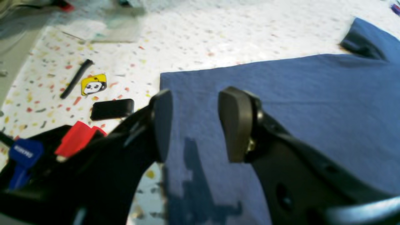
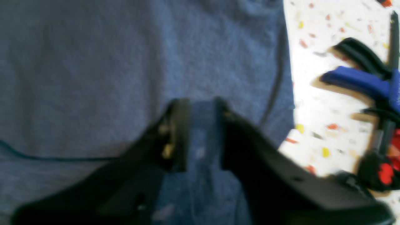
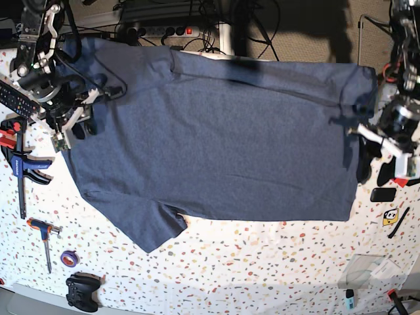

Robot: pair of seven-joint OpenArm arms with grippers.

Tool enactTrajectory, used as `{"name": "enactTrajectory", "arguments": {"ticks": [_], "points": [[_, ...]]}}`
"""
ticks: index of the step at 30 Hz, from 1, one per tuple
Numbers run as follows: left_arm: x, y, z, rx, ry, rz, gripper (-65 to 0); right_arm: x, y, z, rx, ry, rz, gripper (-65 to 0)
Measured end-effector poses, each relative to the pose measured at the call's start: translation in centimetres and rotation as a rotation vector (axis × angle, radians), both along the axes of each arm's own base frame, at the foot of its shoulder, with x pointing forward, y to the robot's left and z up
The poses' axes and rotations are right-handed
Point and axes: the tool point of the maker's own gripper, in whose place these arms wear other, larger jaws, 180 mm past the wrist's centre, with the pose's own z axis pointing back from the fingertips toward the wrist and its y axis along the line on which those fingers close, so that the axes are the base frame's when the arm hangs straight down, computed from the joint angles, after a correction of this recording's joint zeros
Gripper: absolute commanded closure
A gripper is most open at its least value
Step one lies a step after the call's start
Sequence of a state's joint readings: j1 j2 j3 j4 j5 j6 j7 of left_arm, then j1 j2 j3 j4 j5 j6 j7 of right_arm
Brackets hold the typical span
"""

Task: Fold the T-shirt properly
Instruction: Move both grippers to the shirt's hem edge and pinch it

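Shirt [image 3: 216, 138] is spread flat, plain side up, across the middle of the base frame. Left gripper [image 1: 195, 125] is partly open over the hem corner at frame right, nothing gripped. Right gripper [image 2: 201, 134] is partly open over cloth at upper left; grip can't be told.

T-shirt [image 2: 93, 62] blurred, cut by frame edges; lettering side unseen

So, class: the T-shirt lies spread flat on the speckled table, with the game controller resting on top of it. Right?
Not quite. The T-shirt is spread flat on the speckled table, but the base view shows the game controller on the table, apart from the shirt, beyond its sleeve.
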State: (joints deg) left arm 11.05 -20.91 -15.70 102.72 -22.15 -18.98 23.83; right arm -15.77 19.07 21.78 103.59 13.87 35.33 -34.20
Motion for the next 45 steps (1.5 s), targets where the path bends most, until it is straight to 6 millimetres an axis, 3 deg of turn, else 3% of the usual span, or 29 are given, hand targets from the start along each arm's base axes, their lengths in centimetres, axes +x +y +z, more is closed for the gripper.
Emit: {"name": "enactTrajectory", "arguments": {"ticks": [4,11,15,21,31,38,41,45], "points": [[3.2,2.4,-2.9,-0.075,0.075,0.075,-27.0,0.2,0.5,0.2,0.040,-0.004,0.002,-22.5],[10.1,3.5,-5.6,-0.233,0.195,0.052,-26.4,-0.2,0.3,-0.3,0.032,0.028,-0.002,-22.5],[12.4,3.9,-8.2,-0.323,0.320,0.062,-26.4,-0.4,0.2,-0.5,0.027,0.044,-0.005,-22.5],[13.5,4.0,-12.2,-0.318,0.435,0.097,-26.4,-0.5,0.2,-0.7,0.024,0.057,-0.007,-22.5],[14.2,4.6,-13.4,-0.228,0.414,0.133,-25.3,-0.7,0.2,-0.8,0.022,0.068,-0.009,-22.5],[14.5,-0.4,-13.9,-0.241,0.444,0.000,-24.8,-0.7,0.2,-0.9,0.023,0.070,-0.009,-22.5],[14.5,-1.0,-14.0,-0.246,0.447,-0.010,-18.0,-0.8,0.1,-1.0,0.020,0.081,-0.010,-22.5],[14.3,-0.5,-14.1,-0.240,0.458,-0.004,0.0,-0.6,0.2,-0.7,0.028,0.057,-0.007,-22.5]]}}
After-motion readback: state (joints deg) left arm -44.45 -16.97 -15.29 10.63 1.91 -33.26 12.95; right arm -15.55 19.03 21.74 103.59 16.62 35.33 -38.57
